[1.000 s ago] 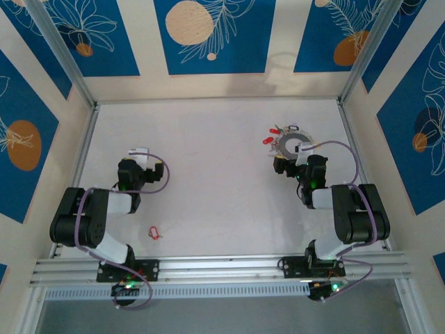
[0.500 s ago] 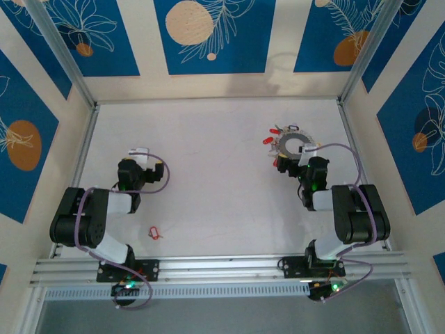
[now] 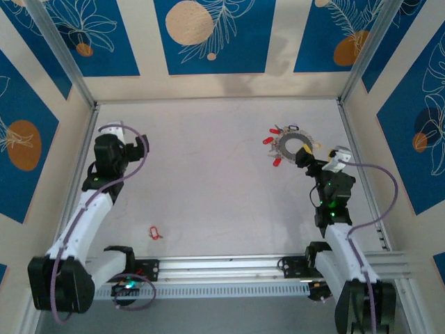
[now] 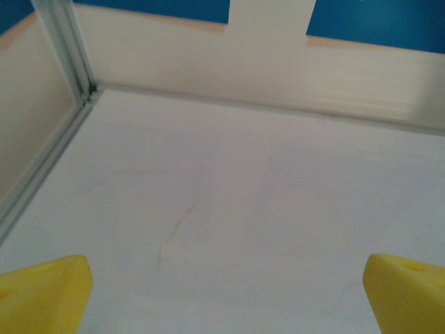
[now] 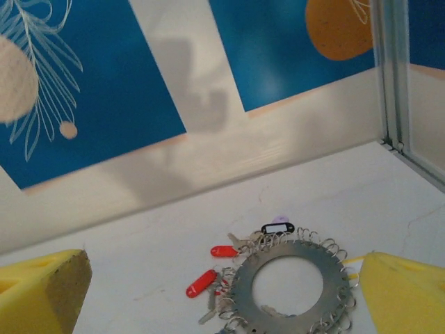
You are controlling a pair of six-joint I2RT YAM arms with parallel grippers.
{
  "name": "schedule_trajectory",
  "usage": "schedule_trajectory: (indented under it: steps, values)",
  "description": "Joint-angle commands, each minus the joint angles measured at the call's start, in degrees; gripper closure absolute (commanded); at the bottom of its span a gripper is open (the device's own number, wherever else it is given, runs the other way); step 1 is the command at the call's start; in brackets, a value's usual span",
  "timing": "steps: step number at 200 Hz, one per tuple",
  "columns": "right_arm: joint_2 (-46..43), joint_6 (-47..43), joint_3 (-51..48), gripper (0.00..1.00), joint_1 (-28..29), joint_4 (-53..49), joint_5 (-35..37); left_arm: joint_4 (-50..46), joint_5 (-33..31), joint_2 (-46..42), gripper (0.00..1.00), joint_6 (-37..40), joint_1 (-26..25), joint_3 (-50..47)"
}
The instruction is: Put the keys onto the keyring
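My left gripper point(image 4: 222, 296) is wide open with nothing in it, hanging over bare table point(image 4: 208, 174) out at 9 o'clock. One loose red key point(image 3: 155, 232) lies at 7 o'clock, untouched, so I reckon that's the job left. The keyring point(image 3: 297, 145) sits at 2 o'clock, already fringed with keys point(image 5: 201, 283). My right gripper point(image 3: 304, 158) gapes empty at its 4 o'clock.

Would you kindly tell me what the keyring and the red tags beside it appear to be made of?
The keyring looks like flat grey metal with a dull, brushed sheen and thin wire loops round its rim. The red tags seem glossy plastic, judging by saturated colour and rounded ends, though too small to be sure.
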Motion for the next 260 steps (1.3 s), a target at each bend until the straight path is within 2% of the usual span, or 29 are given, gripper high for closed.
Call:
schedule_trajectory:
  steps: [1, 10, 27, 39, 67, 89, 114, 122, 143, 161, 176, 183, 200, 235, 260]
  values:
    - [-1.2, 6.0, 1.0, 0.01, -0.9, -13.2, -2.4, -19.9, -0.1, -3.9, 0.0, -12.4, -0.2, 3.0]
    - [-0.8, 5.7, 1.5, 0.01, -0.9, -15.0, -2.9, -22.6, 1.2, -5.6, 0.0, -16.2, 0.7, 3.9]
    - [1.7, 5.9, 2.9, 0.01, -0.5, -15.9, -5.2, -20.5, 16.4, -6.1, 0.0, -12.0, 2.4, 5.7]
    - [5.1, 5.6, 4.7, 0.0, 0.3, -16.5, -6.1, -21.9, 23.2, -3.7, 0.0, -9.0, 2.4, 8.8]
    - [14.5, 5.2, 11.4, 0.07, 3.1, -23.1, -4.8, -28.3, 26.2, 4.6, 0.0, -4.2, 2.4, 17.1]
    - [22.3, 6.1, 16.4, 0.24, 3.1, -27.4, -5.8, -25.6, 32.5, 8.1, 0.0, -3.9, 2.1, 18.8]
    - [29.4, 10.3, 21.7, 0.36, 2.0, -32.6, -5.8, -18.8, 30.5, 9.1, 0.0, -6.3, 1.8, 14.7]
    - [31.2, 10.8, 23.1, 0.4, 1.5, -33.6, -6.0, -18.5, 29.8, 9.7, 0.0, -6.4, 1.8, 13.9]
    - [36.8, 10.5, 27.1, 0.43, -1.4, -36.9, -8.8, -21.3, 28.7, 10.4, 0.0, -6.4, 1.8, 13.5]
    - [42.3, 7.5, 31.0, 0.61, -3.6, -39.3, -15.0, -21.1, 27.1, 10.0, 0.0, -7.9, 1.7, 11.2]
    - [46.1, 6.4, 33.6, 0.64, -4.5, -40.5, -16.5, -20.4, 28.6, 10.4, 0.0, -9.5, 1.7, 10.9]
    - [47.9, 5.7, 35.1, 0.72, -5.1, -41.3, -18.2, -20.2, 29.6, 10.8, 0.0, -9.8, 1.7, 11.0]
    - [51.4, 3.8, 38.8, 0.79, -5.2, -44.5, -18.6, -20.4, 29.2, 11.7, 0.0, -10.8, 1.7, 11.2]
    - [54.7, 0.9, 43.4, 0.79, -4.0, -48.2, -15.3, -21.8, 29.7, 13.3, 0.0, -11.3, 1.7, 12.0]
    - [56.6, -0.7, 45.9, 0.79, -1.7, -50.5, -13.8, -23.3, 27.1, 14.1, 0.0, -9.8, 1.7, 12.8]
